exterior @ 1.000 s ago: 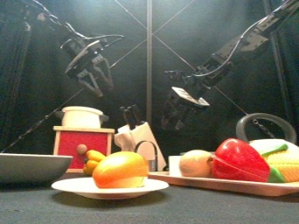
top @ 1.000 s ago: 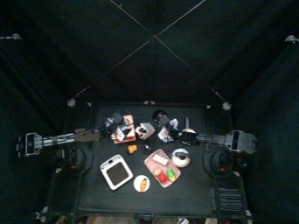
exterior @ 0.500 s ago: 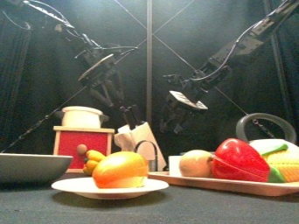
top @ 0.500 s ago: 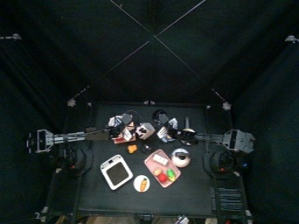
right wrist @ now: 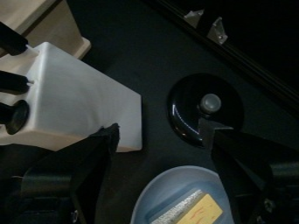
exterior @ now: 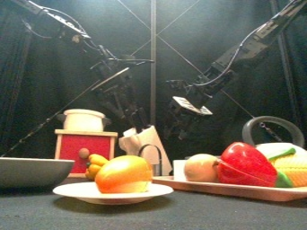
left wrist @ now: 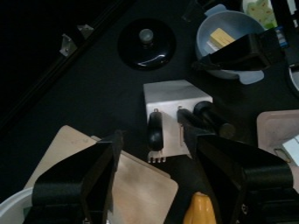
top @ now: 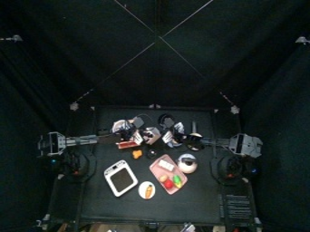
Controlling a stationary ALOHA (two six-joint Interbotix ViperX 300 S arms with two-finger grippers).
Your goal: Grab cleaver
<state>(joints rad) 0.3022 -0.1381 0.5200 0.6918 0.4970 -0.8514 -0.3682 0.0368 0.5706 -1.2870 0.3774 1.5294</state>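
Note:
A white knife block (left wrist: 173, 98) holds several black handles (left wrist: 156, 131). Their blades are hidden in the block, so I cannot tell which handle is the cleaver's. My left gripper (left wrist: 163, 175) hovers just above those handles, jaws wide open and empty. The front view shows the left gripper (exterior: 117, 83) hanging above and left of the block (exterior: 146, 144). My right gripper (right wrist: 163, 171) is open over the block's other side (right wrist: 70, 96). In the front view the right gripper (exterior: 186, 106) hangs to the block's right. From above, both grippers flank the block (top: 148, 135).
A black lid (left wrist: 149, 44) and a grey bowl (left wrist: 228, 31) lie behind the block. A tan cutting board (left wrist: 105, 184) and a banana (left wrist: 201, 208) lie beside it. A red box (exterior: 85, 135) with a white pot stands to the block's left, and in front are an orange item on a plate (exterior: 124, 175) and a tray of vegetables (exterior: 240, 187).
My left arm has reached further right, bringing its open gripper over the knife block. The right arm has barely moved.

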